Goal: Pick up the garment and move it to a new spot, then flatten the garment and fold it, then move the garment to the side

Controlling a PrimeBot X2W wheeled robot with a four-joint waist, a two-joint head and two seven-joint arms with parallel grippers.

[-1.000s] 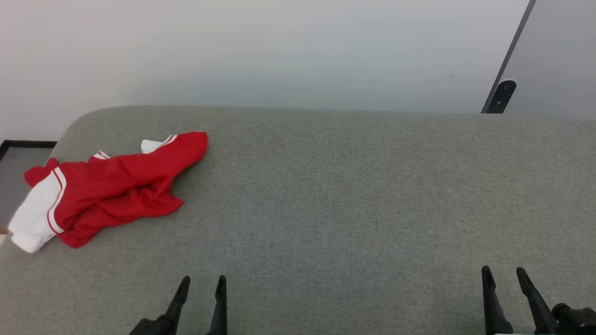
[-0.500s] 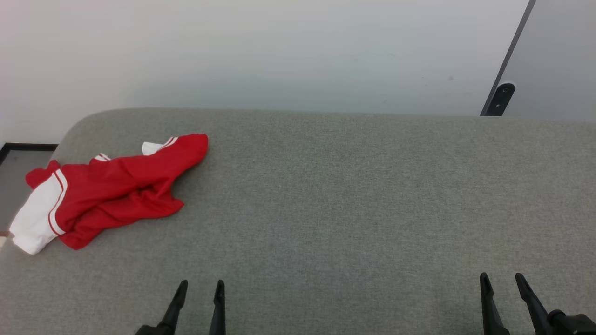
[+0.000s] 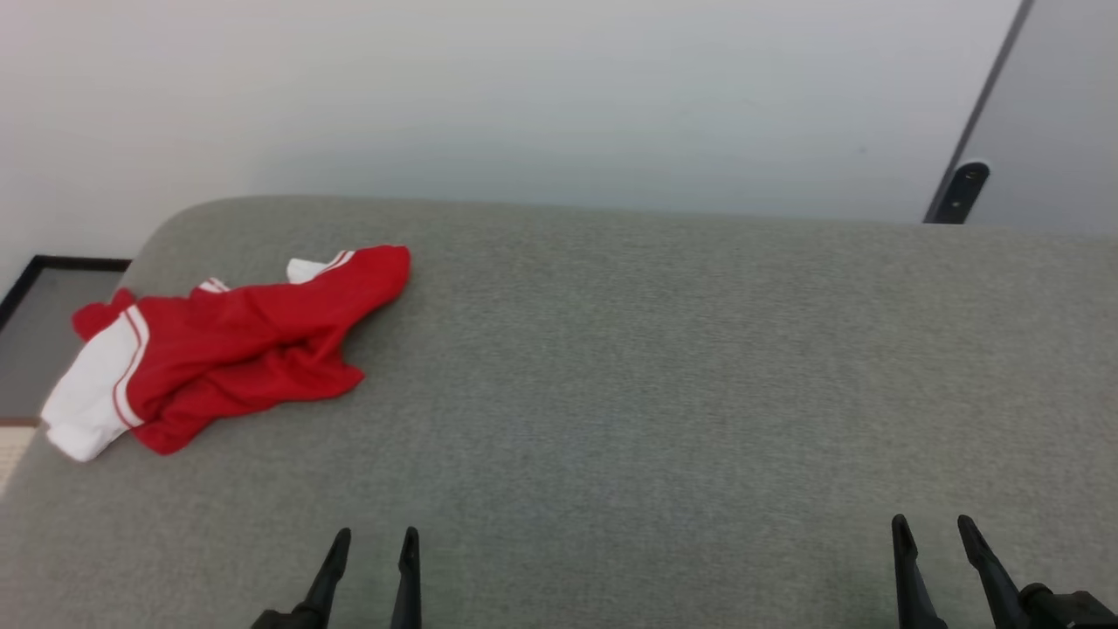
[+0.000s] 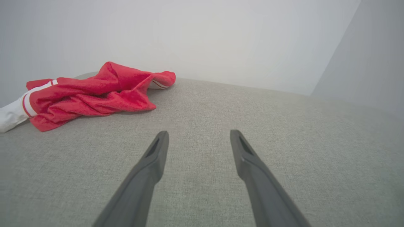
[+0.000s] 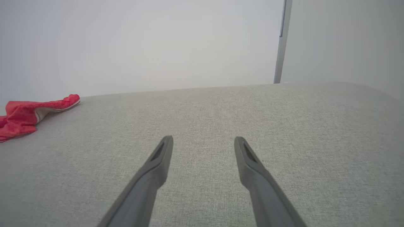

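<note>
Though in view, the garment (crumpled), inner folds hidden.

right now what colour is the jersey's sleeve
Jersey sleeve: white with red stripes, best in head view.

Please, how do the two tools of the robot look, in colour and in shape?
The left tool and the right tool look alike: each has two long, slim, dark fingers tapering to pointed tips, with a narrow slot near each tip.
</note>
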